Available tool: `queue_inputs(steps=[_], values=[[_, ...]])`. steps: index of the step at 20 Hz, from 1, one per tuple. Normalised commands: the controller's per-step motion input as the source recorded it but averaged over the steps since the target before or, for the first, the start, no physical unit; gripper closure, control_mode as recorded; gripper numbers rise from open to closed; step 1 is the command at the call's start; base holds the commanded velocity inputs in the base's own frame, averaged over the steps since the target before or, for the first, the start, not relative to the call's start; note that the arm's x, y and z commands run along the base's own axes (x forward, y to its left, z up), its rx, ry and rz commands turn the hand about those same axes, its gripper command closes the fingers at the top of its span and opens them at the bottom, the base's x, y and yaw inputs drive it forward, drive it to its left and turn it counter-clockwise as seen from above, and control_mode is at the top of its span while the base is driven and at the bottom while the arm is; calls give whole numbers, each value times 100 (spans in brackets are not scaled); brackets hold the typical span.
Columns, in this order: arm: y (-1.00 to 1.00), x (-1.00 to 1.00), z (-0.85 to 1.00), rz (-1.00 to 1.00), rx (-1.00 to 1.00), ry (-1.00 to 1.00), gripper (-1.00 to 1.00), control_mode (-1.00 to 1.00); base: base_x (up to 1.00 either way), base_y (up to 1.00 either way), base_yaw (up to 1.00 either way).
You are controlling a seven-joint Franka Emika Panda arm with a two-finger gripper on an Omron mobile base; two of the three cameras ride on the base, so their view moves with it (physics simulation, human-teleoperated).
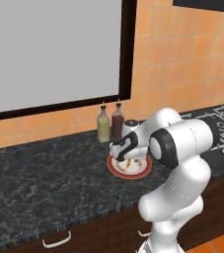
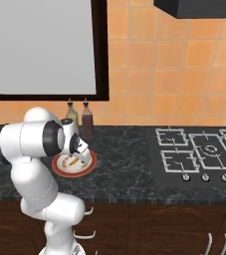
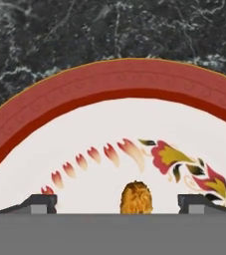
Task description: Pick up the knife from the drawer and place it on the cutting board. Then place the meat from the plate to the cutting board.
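Observation:
The round white plate (image 1: 117, 173) (image 2: 88, 171) with a red-orange rim (image 3: 114, 82) lies on the dark counter in front of two bottles. A small orange-tan piece of meat (image 1: 128, 162) (image 2: 73, 161) (image 3: 136, 197) rests on its white middle. My gripper (image 1: 125, 158) (image 2: 75, 155) (image 3: 118, 205) hangs low over the plate and is open. In the hand view one fingertip (image 3: 41, 203) stands on each side of the meat, well apart from it. The knife, the drawer and the cutting board are out of view.
Two bottles (image 1: 103, 126) (image 2: 87, 122) stand just behind the plate against the tiled wall. A gas hob (image 2: 204, 152) is set into the counter to the right. Dark cabinet fronts with white handles (image 1: 56, 240) run below the counter edge.

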Motion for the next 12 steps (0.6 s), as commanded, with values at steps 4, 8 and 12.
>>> queue_inputs(steps=[4,8,12], values=[[0,-12,-39,-5,0,-6,100,-100,0,0,0],[0,-8,-16,-11,0,-6,100,-100,0,0,0],[0,0,0,-11,0,0,100,-100,0,0,0]])
